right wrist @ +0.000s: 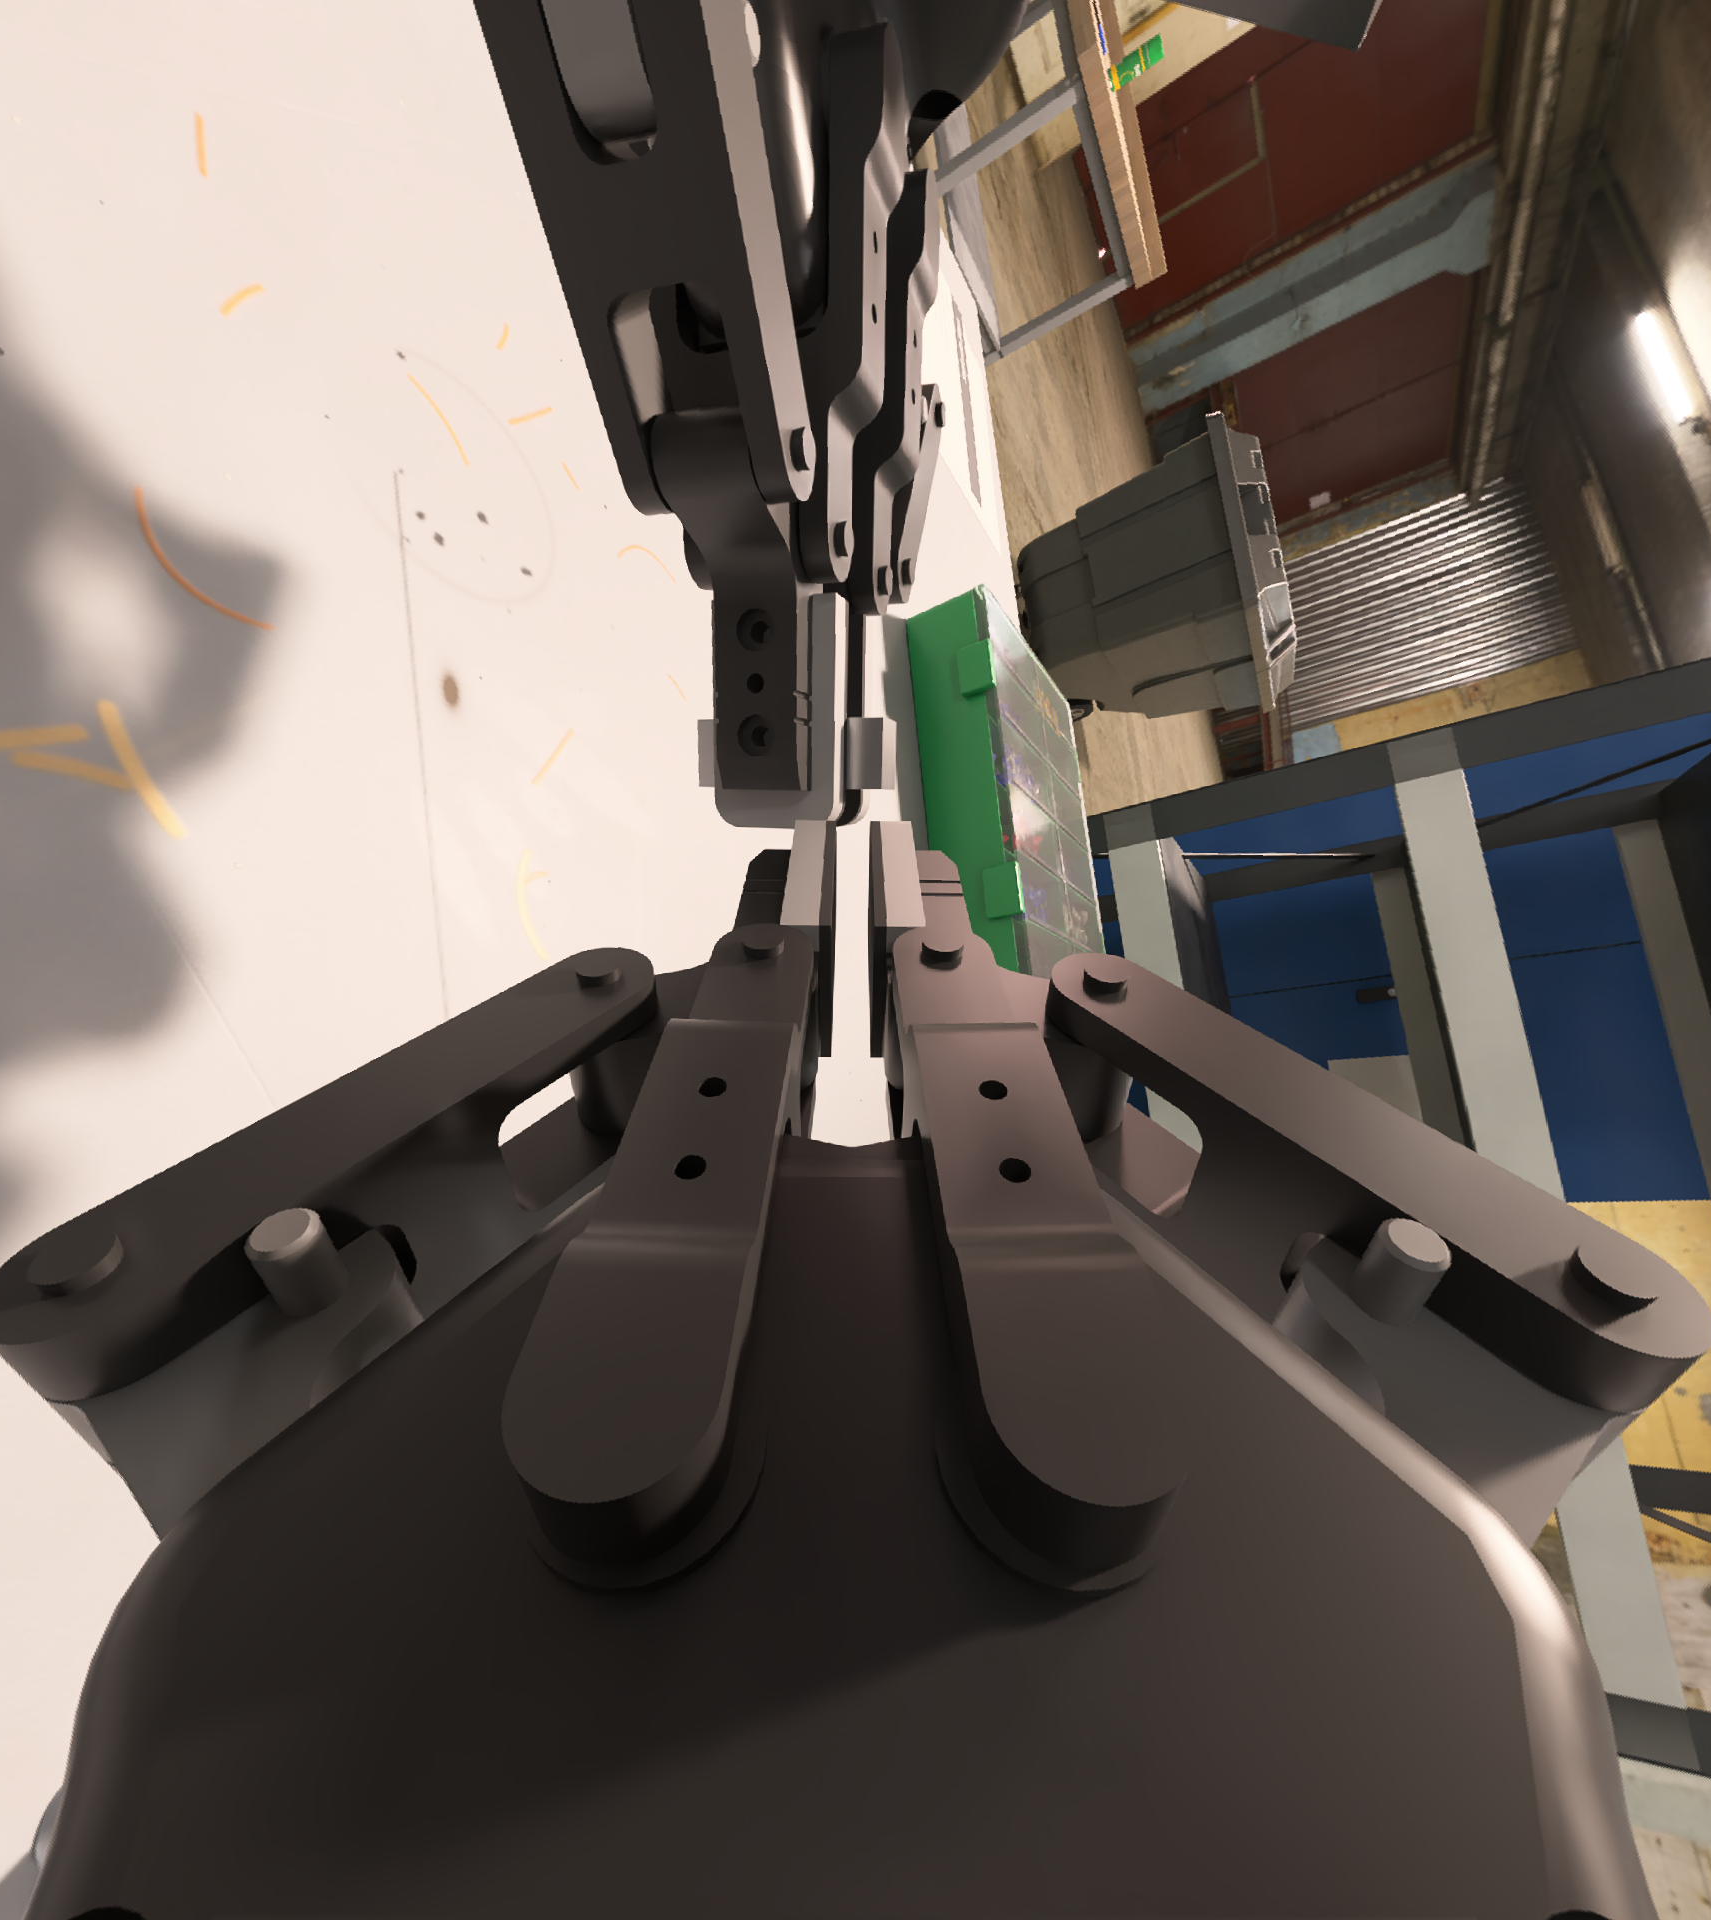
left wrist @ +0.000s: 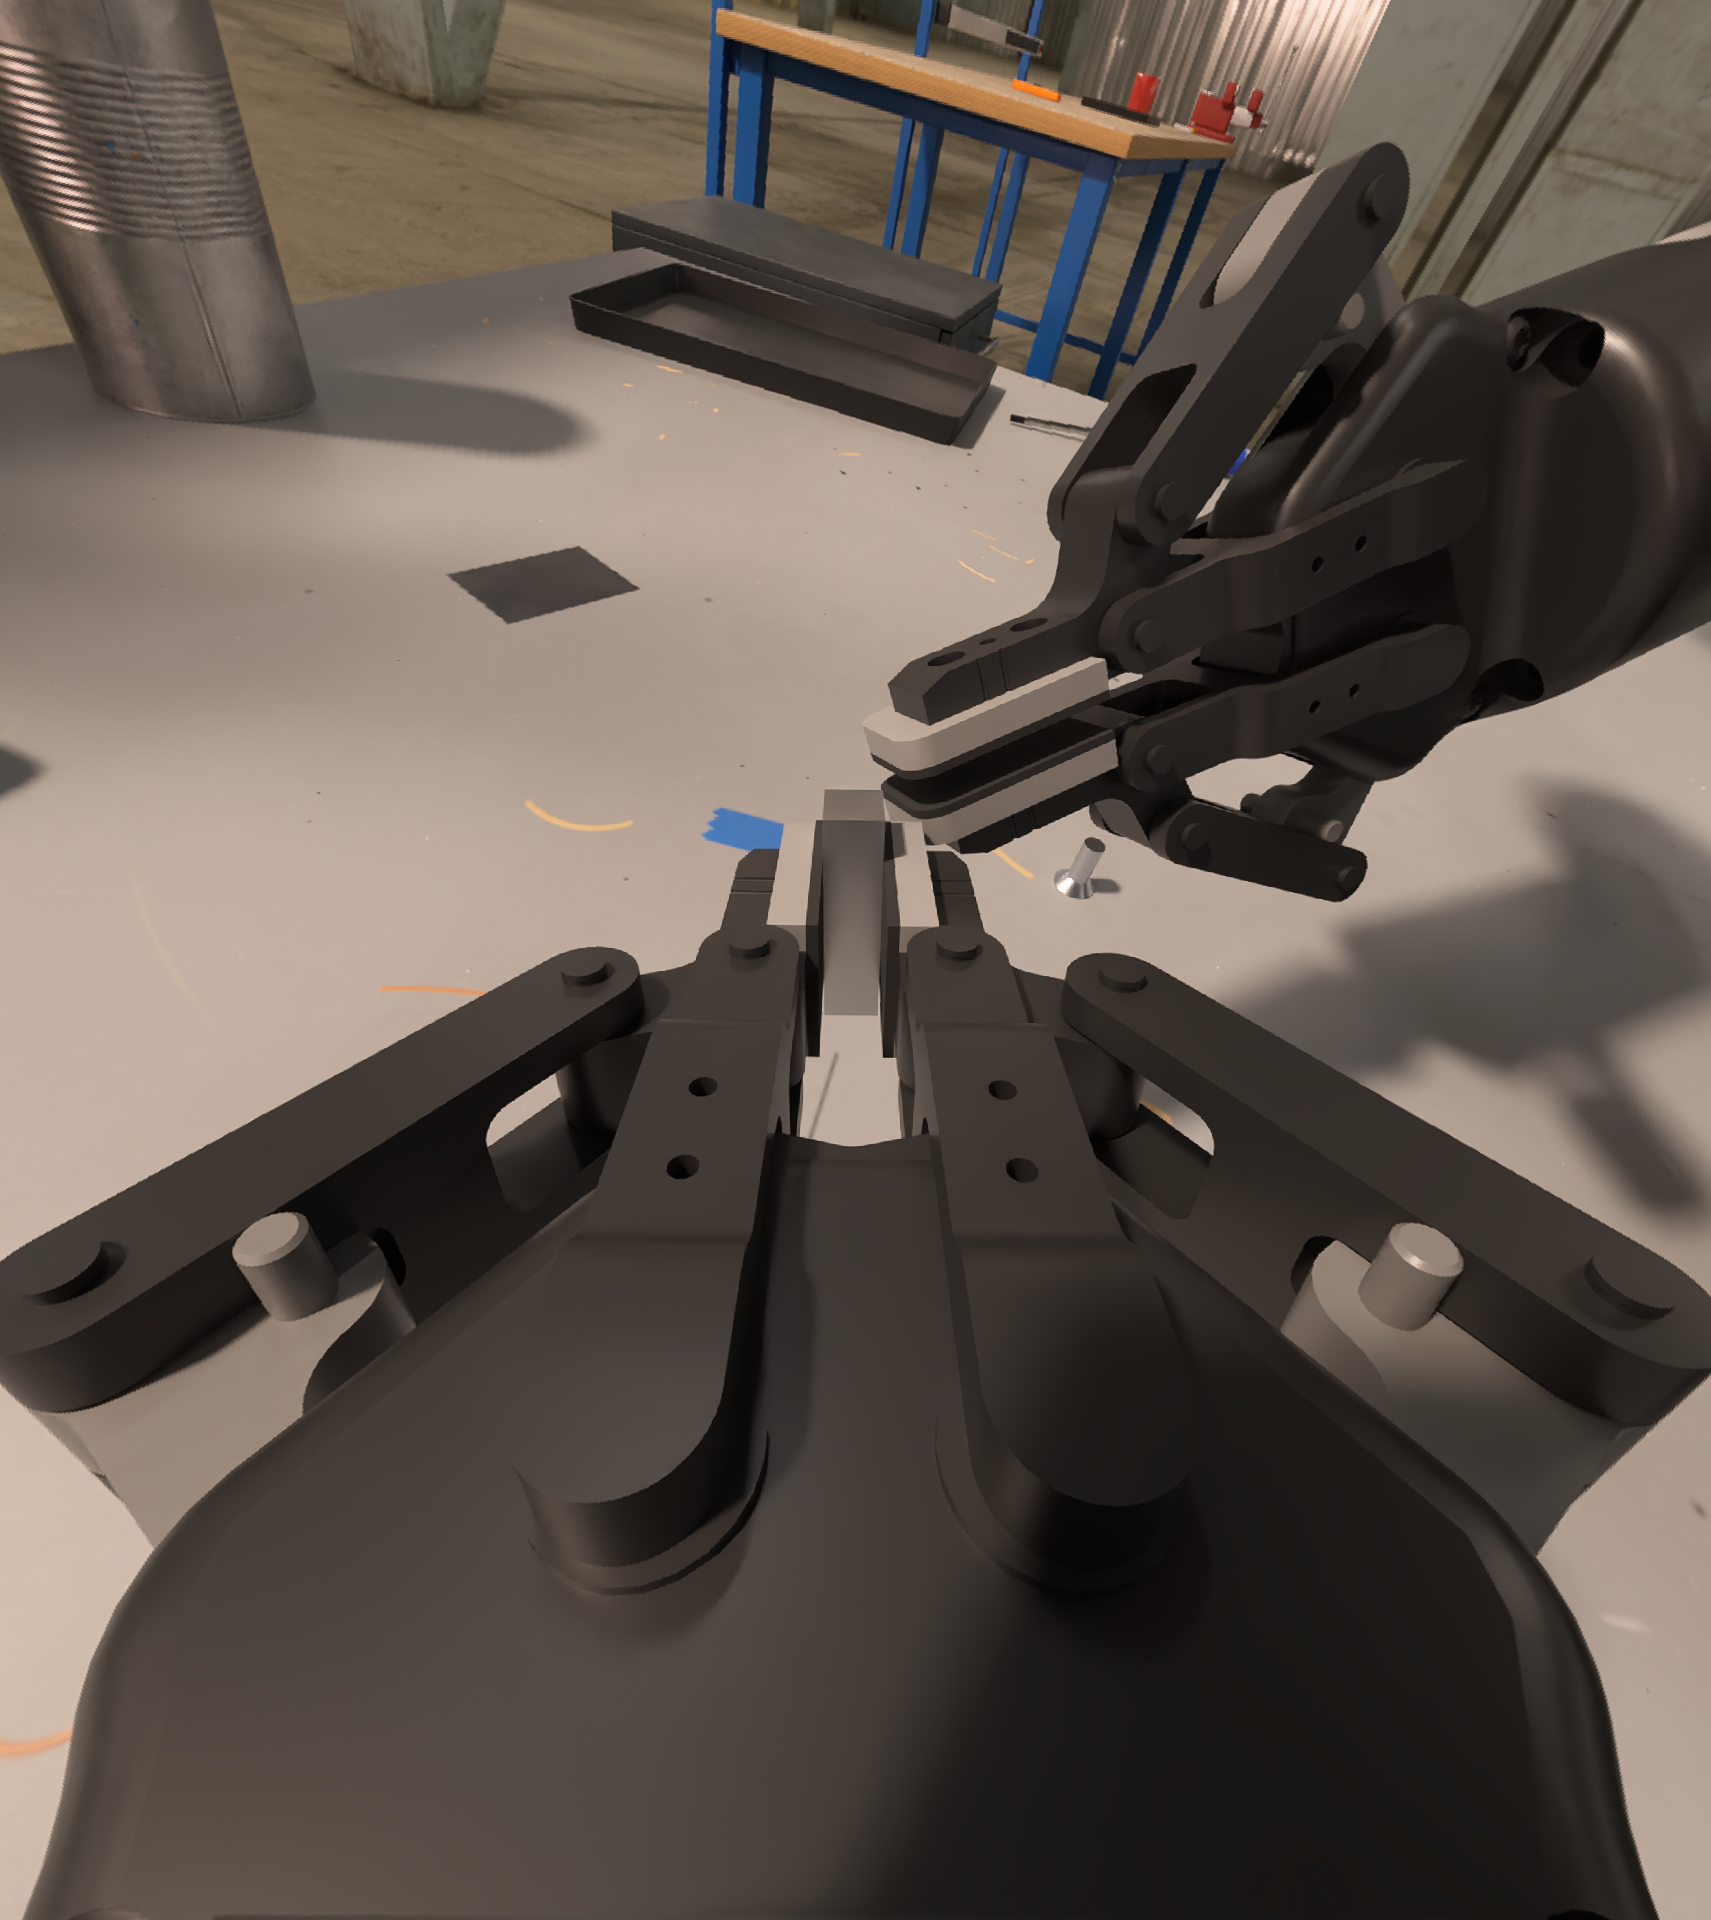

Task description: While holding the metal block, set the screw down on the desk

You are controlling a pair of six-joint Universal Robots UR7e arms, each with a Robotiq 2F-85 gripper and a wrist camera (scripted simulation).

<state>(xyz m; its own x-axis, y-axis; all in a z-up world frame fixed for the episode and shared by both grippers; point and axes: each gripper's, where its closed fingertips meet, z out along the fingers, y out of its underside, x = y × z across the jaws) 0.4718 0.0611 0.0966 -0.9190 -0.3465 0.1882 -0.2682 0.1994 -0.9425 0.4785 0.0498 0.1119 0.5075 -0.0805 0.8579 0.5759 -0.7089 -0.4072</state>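
Between the pads of the left gripper [left wrist: 852, 868]: metal block [left wrist: 851, 914], grey, rectangular, clamped upright on both sides and held above the desk [left wrist: 331, 727].

Just right of the metal block, on the desk: screw [left wrist: 1080, 869], silver, resting on its flat head with the shank tilted upward, free of any finger.

Just above and right of the metal block: right gripper [left wrist: 918, 774], fingers drawn to a narrow gap with nothing between the pads; the right wrist view shows the same slim gap at its own fingertips [right wrist: 852, 868].

Left of the metal block, on the desk: patch of blue tape [left wrist: 742, 828].

Far beyond the metal block, near the desk's far edge: shallow black tray [left wrist: 778, 348]; beside it, a dark flat slab [left wrist: 809, 260].
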